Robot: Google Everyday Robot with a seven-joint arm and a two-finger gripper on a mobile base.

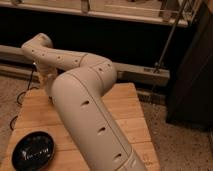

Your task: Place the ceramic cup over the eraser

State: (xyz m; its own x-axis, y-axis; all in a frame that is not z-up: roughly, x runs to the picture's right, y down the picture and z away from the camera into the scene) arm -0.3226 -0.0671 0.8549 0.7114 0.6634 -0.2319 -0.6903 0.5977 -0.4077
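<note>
The robot arm hides the gripper, probably near ten o'clock on the wooden table. Ceramic cup and eraser are unseen; descend slowly, avoiding the black bowl.

Big cream robot arm fills the middle, bent over a wooden table. Gripper hidden behind the arm near the table's far left. Black bowl sits front left.
</note>
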